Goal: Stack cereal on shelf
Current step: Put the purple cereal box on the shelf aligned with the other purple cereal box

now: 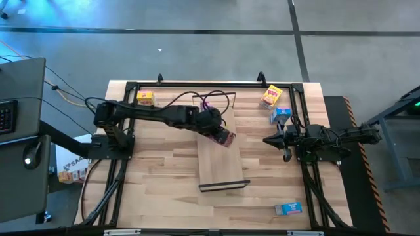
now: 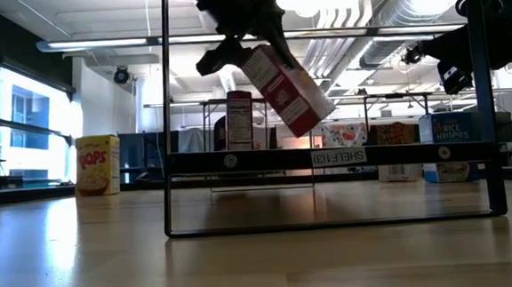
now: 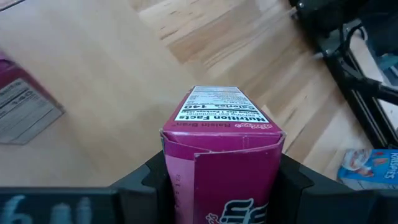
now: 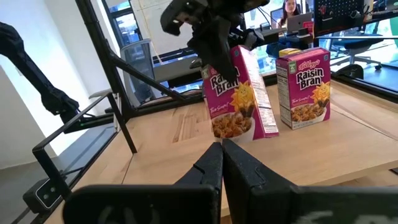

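Note:
My left gripper (image 1: 218,131) is above the far part of the shelf (image 1: 213,164), a pale plank with black end frames, and is shut on a pink cereal box (image 1: 227,137) (image 2: 284,88). A second pink box (image 4: 305,87) (image 2: 239,118) stands upright on the plank beside it. Two yellow boxes (image 1: 146,98) (image 1: 271,96) and a blue box (image 1: 282,113) stand near the table's far edge. Another blue box (image 1: 289,208) lies flat near the near edge. My right gripper (image 1: 270,139) (image 4: 222,152) is shut and touches nothing, to the right of the shelf. My left gripper pinches the pink box at its top end (image 3: 222,155) between the two fingers (image 3: 155,183), one on each broad face. The fingers come from above, slanting down. The box hangs tilted below them, and its lower end (image 2: 313,122) is clear of the plank.
Black frame rails (image 1: 197,85) run along the table's far and side edges. The shelf's near end frame (image 1: 223,185) stands upright over the plank. Bare tabletop lies left of the shelf (image 1: 164,170) and between the shelf and my right arm (image 1: 262,170).

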`<act>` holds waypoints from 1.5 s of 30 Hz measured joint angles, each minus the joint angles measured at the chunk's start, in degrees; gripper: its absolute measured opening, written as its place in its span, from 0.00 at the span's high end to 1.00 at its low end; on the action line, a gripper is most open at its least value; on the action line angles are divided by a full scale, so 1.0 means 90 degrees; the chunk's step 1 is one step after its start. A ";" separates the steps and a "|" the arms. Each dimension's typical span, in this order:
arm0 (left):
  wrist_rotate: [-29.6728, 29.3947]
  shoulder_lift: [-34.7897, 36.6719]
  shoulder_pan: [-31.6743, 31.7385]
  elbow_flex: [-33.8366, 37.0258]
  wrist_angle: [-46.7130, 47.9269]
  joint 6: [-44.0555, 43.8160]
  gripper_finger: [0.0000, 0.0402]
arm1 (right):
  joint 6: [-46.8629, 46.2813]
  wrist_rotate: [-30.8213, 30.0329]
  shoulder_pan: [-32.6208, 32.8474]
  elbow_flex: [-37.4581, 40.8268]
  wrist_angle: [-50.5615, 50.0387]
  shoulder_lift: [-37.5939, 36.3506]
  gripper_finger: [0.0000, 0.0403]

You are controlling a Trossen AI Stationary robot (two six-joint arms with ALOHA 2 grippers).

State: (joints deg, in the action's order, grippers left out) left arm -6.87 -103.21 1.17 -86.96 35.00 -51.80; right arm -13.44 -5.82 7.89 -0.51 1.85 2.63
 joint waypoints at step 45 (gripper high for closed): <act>-0.0412 0.0084 -0.0233 0.0017 0.1186 -0.0618 0.61 | -0.2905 -0.2499 -0.0006 -0.0474 0.4053 0.0592 1.00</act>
State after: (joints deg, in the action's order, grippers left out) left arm -10.57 -102.45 -0.93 -86.80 45.67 -57.36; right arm -39.59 -28.32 7.84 -4.78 38.32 7.96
